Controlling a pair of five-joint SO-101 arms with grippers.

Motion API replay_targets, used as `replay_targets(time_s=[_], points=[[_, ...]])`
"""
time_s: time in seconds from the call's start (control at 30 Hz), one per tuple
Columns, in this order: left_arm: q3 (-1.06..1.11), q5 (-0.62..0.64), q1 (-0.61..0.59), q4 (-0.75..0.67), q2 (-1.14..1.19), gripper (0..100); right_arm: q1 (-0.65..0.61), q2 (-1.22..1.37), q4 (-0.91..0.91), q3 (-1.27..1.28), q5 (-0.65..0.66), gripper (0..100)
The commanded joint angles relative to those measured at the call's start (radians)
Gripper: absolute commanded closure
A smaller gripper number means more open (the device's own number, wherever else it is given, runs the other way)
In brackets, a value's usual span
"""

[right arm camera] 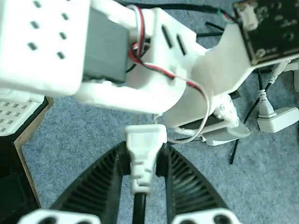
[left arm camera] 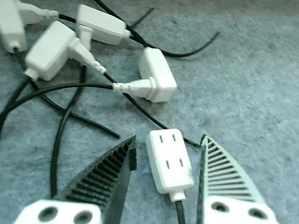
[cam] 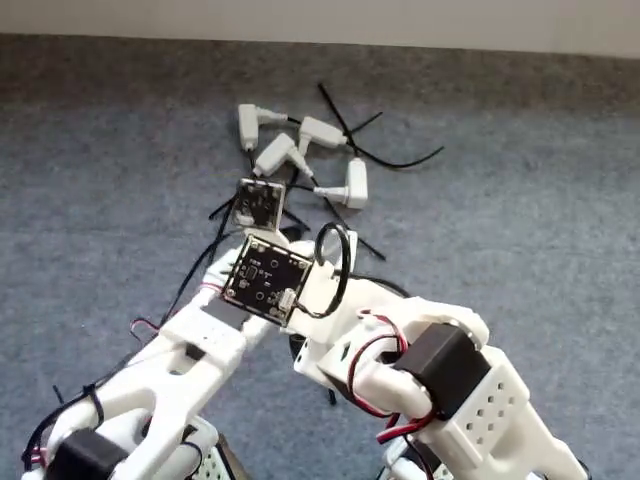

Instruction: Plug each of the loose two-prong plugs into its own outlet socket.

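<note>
My left gripper stands open, its fingers on either side of a white outlet socket that lies flat on the carpet with two pairs of slots facing up. Past it lie several white cord pieces, the nearest one tied to black cords. From above the same pieces form a cluster just beyond the arms' camera boards. My right gripper is shut on a white plug, held high, close under the other arm's white body. The plug's prongs are hidden.
Grey carpet covers the whole floor. Black cords trail from the cluster to the right and toward the arms. The two arms overlap near the middle. A white perforated base and a dark box sit beside the right gripper.
</note>
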Motion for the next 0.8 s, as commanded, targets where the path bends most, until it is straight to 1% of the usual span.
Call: replay_targets(time_s=[0.0, 0.23, 0.43, 0.6, 0.67, 0.7, 0.77], points=[[-0.09, 0.002, -0.058, -0.028, 0.016, 77, -0.005, -0.015, 0.001, -0.015, -0.002, 97.8], [-0.151, 0.002, -0.116, -0.028, 0.016, 77, -0.005, -0.015, 0.002, -0.007, -0.002, 97.8], [-0.205, 0.003, -0.202, -0.028, 0.015, 77, 0.002, -0.013, 0.042, -0.007, -0.002, 97.8], [-0.213, 0.005, -0.277, -0.021, -0.031, 77, 0.093, 0.013, 0.035, -0.007, 0.014, 97.8], [-0.197, 0.005, -0.308, 0.02, -0.096, 77, 0.148, 0.079, 0.033, -0.008, 0.017, 97.8], [-0.191, 0.005, -0.328, 0.048, -0.134, 77, 0.179, 0.127, 0.022, -0.015, 0.006, 97.8], [-0.166, 0.005, -0.378, 0.091, -0.199, 77, 0.229, 0.242, -0.002, -0.028, -0.057, 97.8]])
